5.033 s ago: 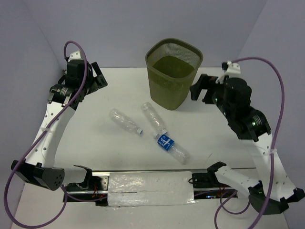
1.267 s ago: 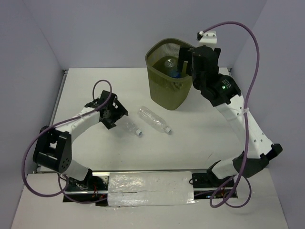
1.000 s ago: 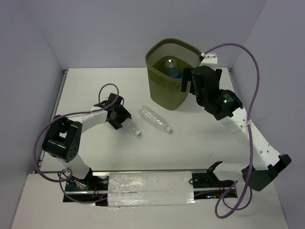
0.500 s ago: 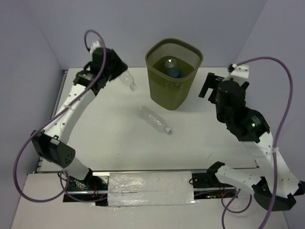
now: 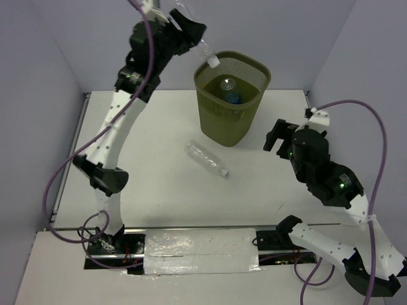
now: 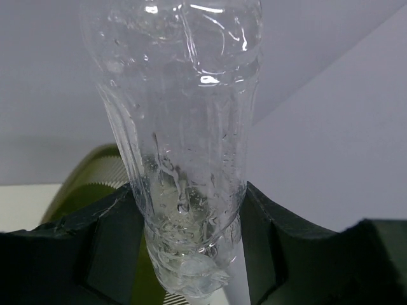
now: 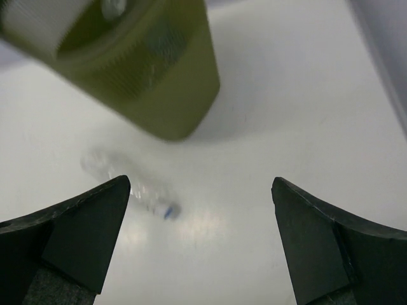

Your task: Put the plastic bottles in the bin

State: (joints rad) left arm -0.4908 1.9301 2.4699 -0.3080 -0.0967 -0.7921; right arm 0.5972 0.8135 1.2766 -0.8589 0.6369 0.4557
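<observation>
My left gripper [image 5: 189, 30] is raised high and shut on a clear crinkled plastic bottle [image 5: 202, 46]. Its white cap [image 5: 213, 61] points down over the left rim of the olive-green mesh bin [image 5: 224, 127]. In the left wrist view that bottle [image 6: 184, 127] fills the space between the black fingers [image 6: 111, 238], with the bin [image 6: 95, 181] below. One bottle lies inside the bin, showing blue [image 5: 232, 97]. Another clear bottle [image 5: 206, 159] lies on the table in front of the bin, blurred in the right wrist view [image 7: 124, 181]. My right gripper [image 5: 277, 136] hangs open and empty to the right of the bin [image 7: 149, 70].
Purple walls stand close behind and beside the white table [image 5: 152, 121]. A foil-covered rail [image 5: 200, 251] runs along the near edge between the arm bases. Purple cables [image 5: 375, 159] loop off both arms.
The left arm has swung up and to the right with the bottle, from the back left of the table to above the bin's rim. The right arm has drawn back and lower.
</observation>
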